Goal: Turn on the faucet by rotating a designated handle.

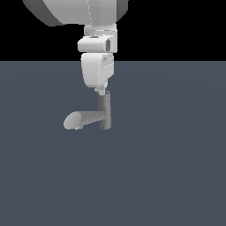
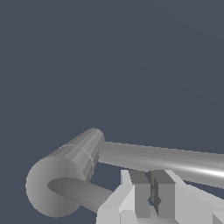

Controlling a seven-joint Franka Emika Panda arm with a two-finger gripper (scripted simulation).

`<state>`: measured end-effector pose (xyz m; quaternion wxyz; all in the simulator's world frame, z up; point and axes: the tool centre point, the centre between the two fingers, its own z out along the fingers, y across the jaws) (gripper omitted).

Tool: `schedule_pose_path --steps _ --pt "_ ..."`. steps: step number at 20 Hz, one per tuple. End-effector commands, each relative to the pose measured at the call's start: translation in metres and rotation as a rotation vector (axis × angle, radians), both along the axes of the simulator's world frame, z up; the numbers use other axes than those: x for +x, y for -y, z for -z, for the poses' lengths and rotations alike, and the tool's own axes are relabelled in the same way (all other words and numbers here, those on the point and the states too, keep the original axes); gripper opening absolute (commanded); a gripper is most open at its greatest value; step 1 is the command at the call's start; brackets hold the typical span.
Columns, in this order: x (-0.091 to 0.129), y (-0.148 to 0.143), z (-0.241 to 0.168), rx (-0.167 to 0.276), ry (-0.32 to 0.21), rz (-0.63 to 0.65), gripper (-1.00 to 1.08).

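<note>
The pincer (image 1: 103, 91) hangs directly above the faucet (image 1: 104, 110), its tips at the top of the upright post. In the wrist view the two fingers (image 2: 139, 192) sit almost pressed together, a narrow dark slit between them and nothing pinched. The thick spout (image 1: 81, 119) runs off beneath the pincer toward the exterior view's left, resting low over the counter (image 1: 167, 167). A slim bar (image 2: 83, 190) leaving the post cap beside the fingers appears to be the handle; contact cannot be confirmed. Assessment: approach complete, rotation not evidenced. Remaining: engage the lever and sweep it round the post.
</note>
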<state>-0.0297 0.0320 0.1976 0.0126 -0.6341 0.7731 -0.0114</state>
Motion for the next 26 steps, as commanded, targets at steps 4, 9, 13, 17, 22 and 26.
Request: schedule_pose_path --steps 4,9,13,17,22,26 --pt "-0.01 -0.048 0.016 0.001 -0.034 -0.038 -1.0" --pt "0.011 -0.028 0.003 0.006 -0.007 0.007 -1.0" --pt "0.019 -0.043 0.006 0.005 -0.013 -0.004 -1.0" --pt "0.027 -0.058 0.009 0.004 -0.019 -0.014 -1.0" --pt "0.037 -0.076 0.012 0.002 -0.027 -0.026 -1.0" --pt "0.045 -0.09 0.015 0.001 -0.033 -0.036 -1.0"
